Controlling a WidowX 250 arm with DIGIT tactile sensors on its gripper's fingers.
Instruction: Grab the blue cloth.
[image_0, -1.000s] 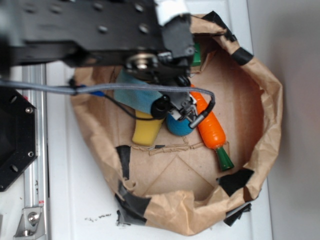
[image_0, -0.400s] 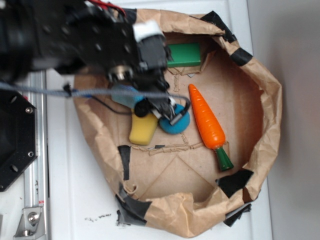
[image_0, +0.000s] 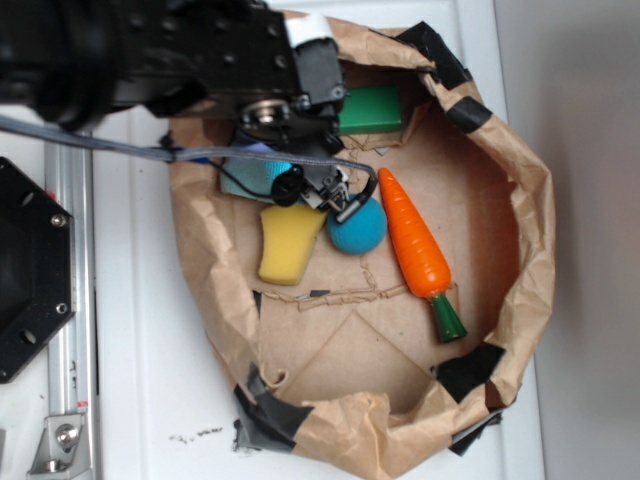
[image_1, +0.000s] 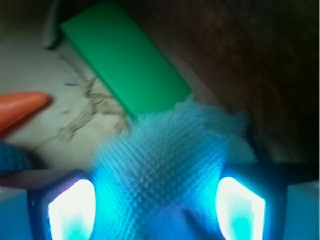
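The claw (image_0: 325, 190) hangs over the upper left part of a brown paper bag (image_0: 520, 240) whose rolled rim is patched with black tape; the black arm (image_0: 150, 50) reaches in from the upper left and hides most of what lies under it; in the wrist view the claw (image_1: 157, 200) has its two fingers (image_1: 72, 207) spread apart on either side of the blue cloth (image_1: 170, 160), which bulges up between them in a fuzzy, ragged-edged mound; whether the fingers actually press the cloth cannot be told, since the view there is blurred and washed in blue glare; from outside, only a pale strip of the blue cloth (image_0: 245, 178) shows, directly beneath the claw and just to its left; a green block (image_0: 372, 108) lies just beyond the claw toward the top of the bag, and in the wrist view the green block (image_1: 125, 70) sits right behind the cloth, its near end touching or hidden by the cloth's edge; a blue ball (image_0: 357, 227) rests just below and to the right of the claw; an orange carrot (image_0: 415, 245) lies farther right, beside the ball, its tip (image_1: 22, 105) showing at the left of the wrist view; a yellow sponge (image_0: 287, 243) lies just below the claw, to the left of the ball.
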